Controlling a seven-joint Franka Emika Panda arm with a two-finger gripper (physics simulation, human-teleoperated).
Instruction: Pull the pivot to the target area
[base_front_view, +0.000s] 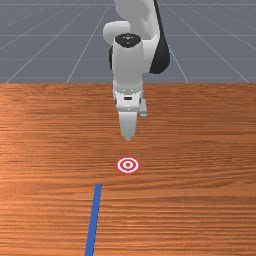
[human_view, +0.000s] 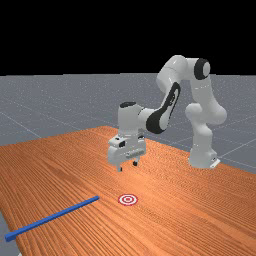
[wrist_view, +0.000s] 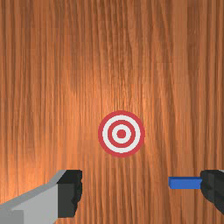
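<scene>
One blue bar (base_front_view: 93, 220): it lies on the desk (base_front_view: 200, 150), at the edge opposite to the arm base (human_view: 202, 156).
Long axis of bar: from this edge inward, toward the arm's side, leaning slightly to the front view's right.
Inner end of bar: it is near the red-white target (base_front_view: 127, 165), on the front view's left of it.
Gripper (human_view: 127, 166): open, its fingers apart, above the desk.
Between inner end and gripper: the flat target, a little aside.
</scene>
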